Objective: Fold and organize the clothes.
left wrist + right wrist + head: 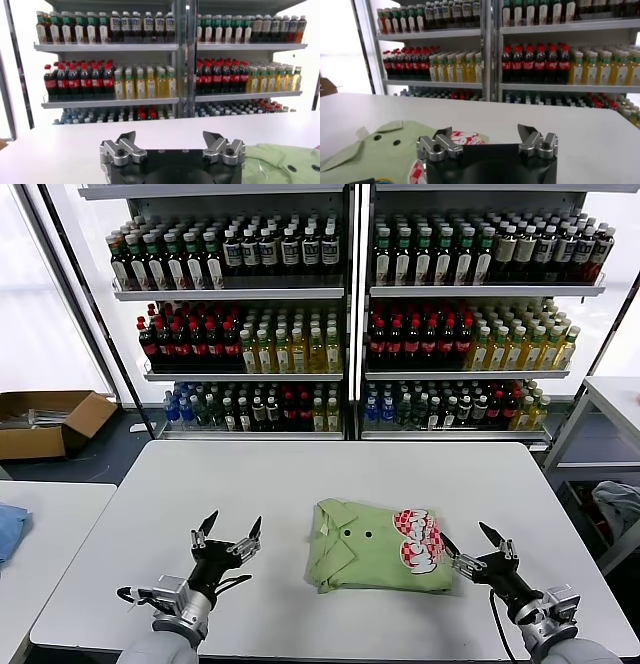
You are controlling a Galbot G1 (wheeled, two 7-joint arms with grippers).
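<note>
White surface (330,474), shelves of bottles (350,314) at 12 o'clock behind. Folded green shirt (375,549) lying near surface centre, toward 5 o'clock. Left claw (229,532) at 9 o'clock of shirt, fingers apart, empty. Right claw (472,546) at 3 o'clock, fingers apart, beside shirt's printed edge.

Head view high, facing down over the table (300,474), both wrist views low, near tabletop, facing shared bottle shelves (350,294)
</note>
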